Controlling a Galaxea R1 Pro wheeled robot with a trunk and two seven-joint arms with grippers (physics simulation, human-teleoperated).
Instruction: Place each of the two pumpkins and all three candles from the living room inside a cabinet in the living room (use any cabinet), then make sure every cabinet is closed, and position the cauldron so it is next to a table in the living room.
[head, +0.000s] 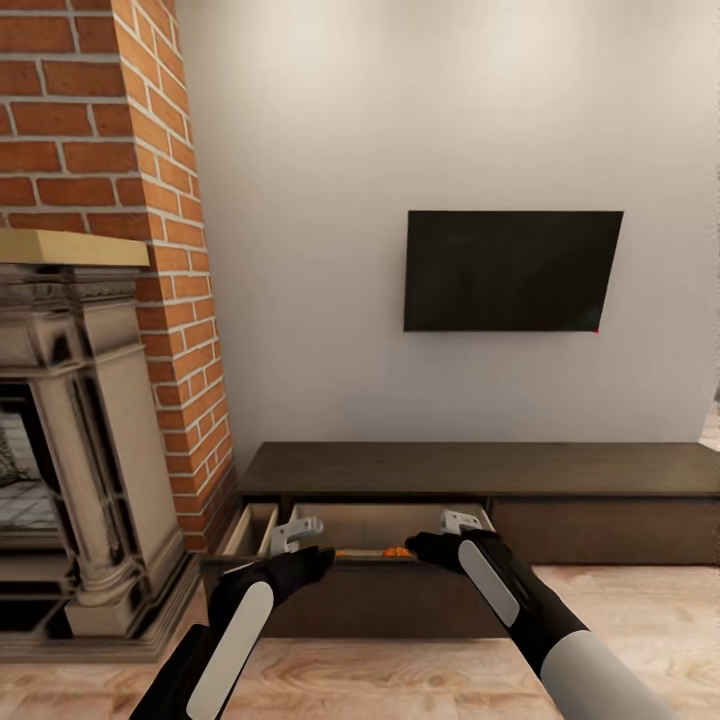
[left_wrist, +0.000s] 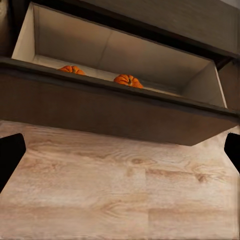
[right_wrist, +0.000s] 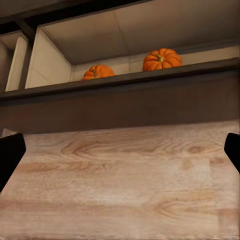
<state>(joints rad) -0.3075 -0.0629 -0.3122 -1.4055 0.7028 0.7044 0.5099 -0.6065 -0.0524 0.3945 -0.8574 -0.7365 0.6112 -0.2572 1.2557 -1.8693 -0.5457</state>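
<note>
Cabinet (head: 480, 470) drawer (head: 370, 590) pulled out; two pumpkins (right_wrist: 161, 59) (right_wrist: 98, 72) inside near front. Left hand (head: 300, 533) and right hand (head: 455, 522) above drawer front, both spread wide, grasping nothing. Floor (left_wrist: 120, 190) below.

left hand (head: 297, 533) fingers spread apart | right hand (head: 462, 522) seemingly spread too | both arms reach forward, level
</note>
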